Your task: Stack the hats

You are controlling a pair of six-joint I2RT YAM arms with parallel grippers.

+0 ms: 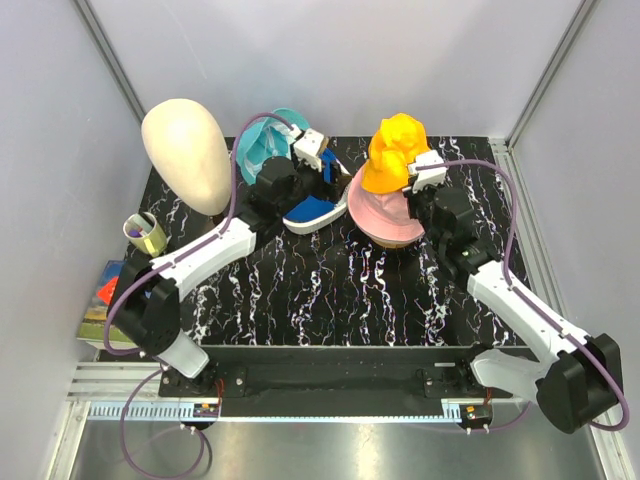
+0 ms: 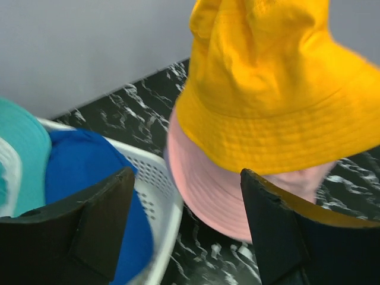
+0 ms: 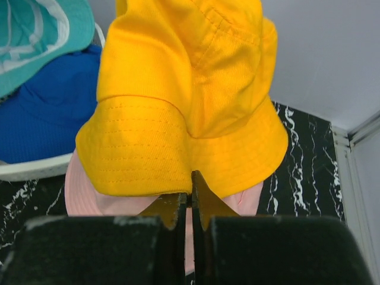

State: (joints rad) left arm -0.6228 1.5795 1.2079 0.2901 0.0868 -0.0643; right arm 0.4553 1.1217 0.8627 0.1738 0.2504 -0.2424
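- Hats sit in two groups toward the far side of the marbled black table point(image 1: 330, 290).
- By the right arm, the orange-yellow hat point(image 3: 184, 89) stands crown-up on the pink hat point(image 2: 208, 190), whose brim shows beneath it.
- By the left arm, the teal hat point(image 1: 262, 140) and the royal-blue hat point(image 2: 83, 166) lie in the white basket point(image 2: 157, 190), with the teal on the far side of the blue.
- I see the right gripper point(image 3: 191, 178) with its fingers pressed together at the lower edge of the orange-yellow brim. I cannot tell whether cloth is caught between them.
- The left gripper point(image 2: 187, 178) hangs over the basket's rim, fingers spread wide with nothing between them.
- The cream mannequin head point(image 1: 187, 155) stands at the far left, apart from the hats.
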